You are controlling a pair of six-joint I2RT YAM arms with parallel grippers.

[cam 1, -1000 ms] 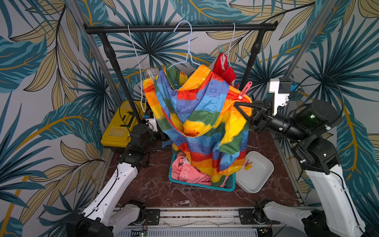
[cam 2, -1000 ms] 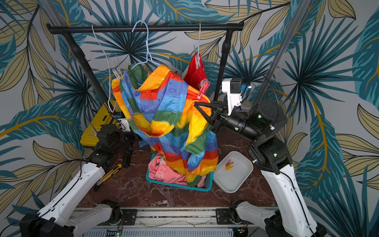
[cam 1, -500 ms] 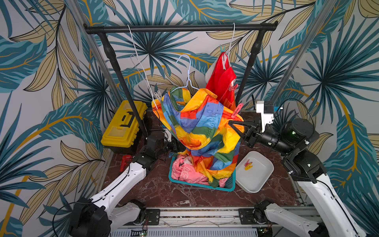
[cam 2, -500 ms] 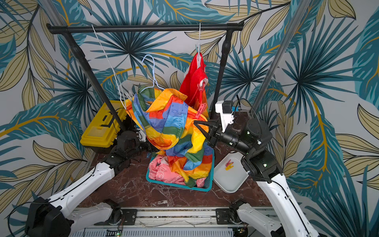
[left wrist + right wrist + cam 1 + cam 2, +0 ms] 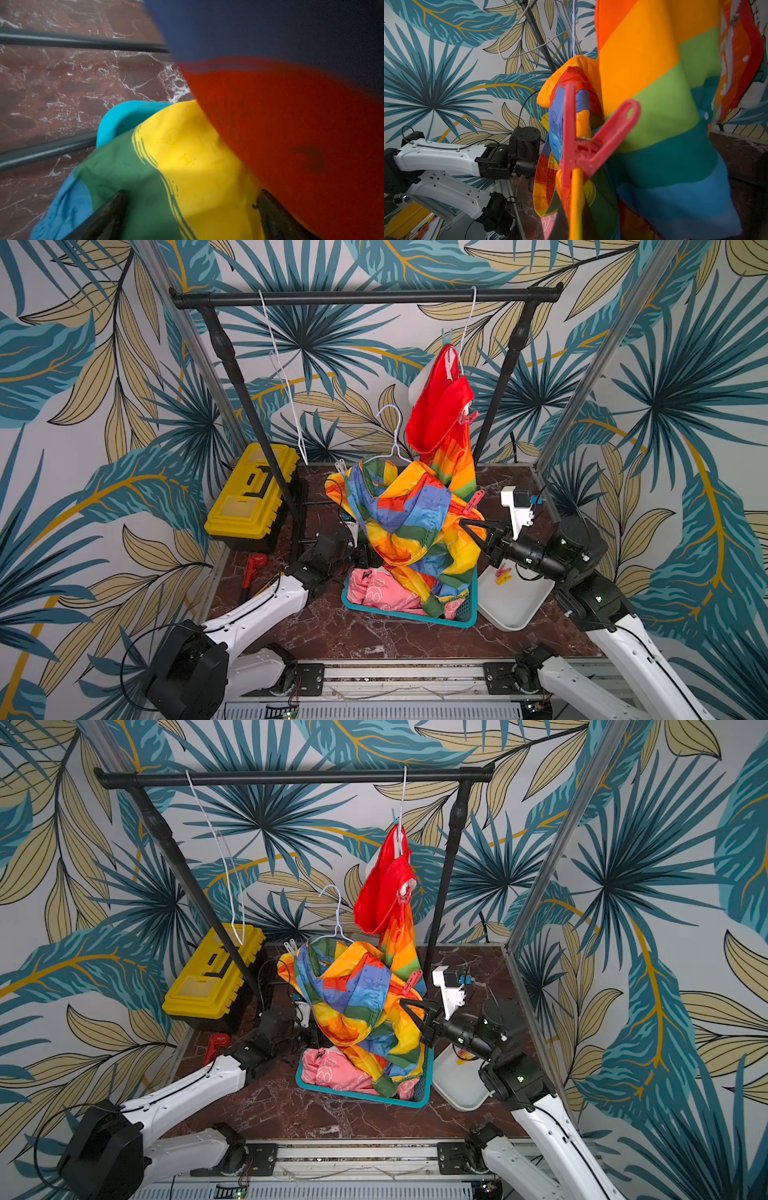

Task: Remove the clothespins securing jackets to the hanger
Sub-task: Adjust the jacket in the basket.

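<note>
A rainbow-striped jacket (image 5: pixel 407 522) on a light-blue wire hanger (image 5: pixel 395 435) droops over the teal basket (image 5: pixel 415 616), off the rail. A pink clothespin (image 5: pixel 473 502) (image 5: pixel 591 141) clips its edge. My right gripper (image 5: pixel 467 524) (image 5: pixel 576 220) is shut on that jacket's fabric just below the clothespin. My left gripper (image 5: pixel 191 207) (image 5: pixel 363 556) is open at the basket's left side, with fabric between its fingers. The red-hooded jacket (image 5: pixel 440 414) hangs from the rail, with a pink clothespin (image 5: pixel 469 418) and a teal one (image 5: pixel 446 337). A pink jacket (image 5: pixel 374 589) lies in the basket.
A white tray (image 5: pixel 511 605) right of the basket holds a pink and a yellow clothespin (image 5: pixel 503 574). An empty white hanger (image 5: pixel 286 385) hangs on the black rail (image 5: pixel 365 298). A yellow toolbox (image 5: pixel 249 497) and a red wrench (image 5: pixel 253 572) lie at the left.
The rainbow jacket and its blue hanger came off the rail and sank down over the basket, with my right gripper lowering along with it. My left arm dropped and moved toward the basket.
</note>
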